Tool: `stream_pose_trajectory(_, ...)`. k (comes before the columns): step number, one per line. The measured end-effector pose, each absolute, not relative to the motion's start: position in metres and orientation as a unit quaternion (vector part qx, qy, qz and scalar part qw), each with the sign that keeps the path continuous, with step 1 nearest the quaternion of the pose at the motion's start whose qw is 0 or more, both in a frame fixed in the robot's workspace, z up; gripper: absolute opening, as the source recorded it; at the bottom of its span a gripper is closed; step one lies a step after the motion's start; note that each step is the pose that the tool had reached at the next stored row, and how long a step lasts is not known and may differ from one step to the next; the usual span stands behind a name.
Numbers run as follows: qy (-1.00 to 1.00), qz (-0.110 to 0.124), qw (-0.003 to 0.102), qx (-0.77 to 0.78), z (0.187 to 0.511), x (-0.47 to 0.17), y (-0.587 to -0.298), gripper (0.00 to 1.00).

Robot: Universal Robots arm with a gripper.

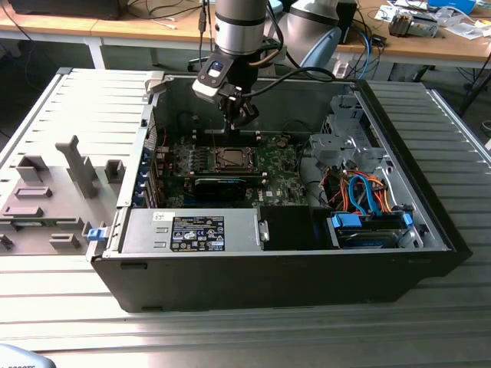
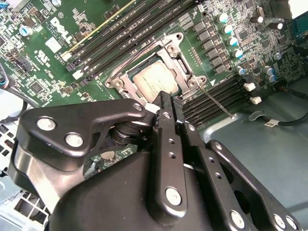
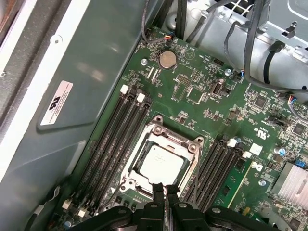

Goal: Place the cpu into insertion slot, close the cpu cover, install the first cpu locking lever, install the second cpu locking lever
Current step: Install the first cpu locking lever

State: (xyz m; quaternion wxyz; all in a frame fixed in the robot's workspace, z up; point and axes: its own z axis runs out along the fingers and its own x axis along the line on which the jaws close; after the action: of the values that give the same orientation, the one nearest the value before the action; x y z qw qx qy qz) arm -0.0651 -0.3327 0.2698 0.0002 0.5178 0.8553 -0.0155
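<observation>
cpu (image 3: pixel 161 163) seated, cpu cover (image 3: pixel 171 137) down | my pincer (image 3: pixel 165 187) pinched together, empty, just over it | step: locking lever (image 2: pixel 216 100), I reckon; needs fine tip aim

One arm (image 1: pixel 238 27), one gripper (image 3: pixel 165 186). One open computer case (image 1: pixel 430 230) holds one green motherboard (image 3: pixel 202 101). On that board there is one cpu (image 3: pixel 161 163), framed by one cpu cover (image 3: pixel 169 136) — two banks of long memory slots (image 3: pixel 113 139) (one on each side of the chip) — and one coin cell (image 3: pixel 167 59) near the board's edge.
</observation>
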Motion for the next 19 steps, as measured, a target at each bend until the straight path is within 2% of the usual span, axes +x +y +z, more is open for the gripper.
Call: stream_pose_trajectory(19, 0.866, -0.015, 0.001, 0.500, 0.2698, -0.0651, -0.3327, 0.16)
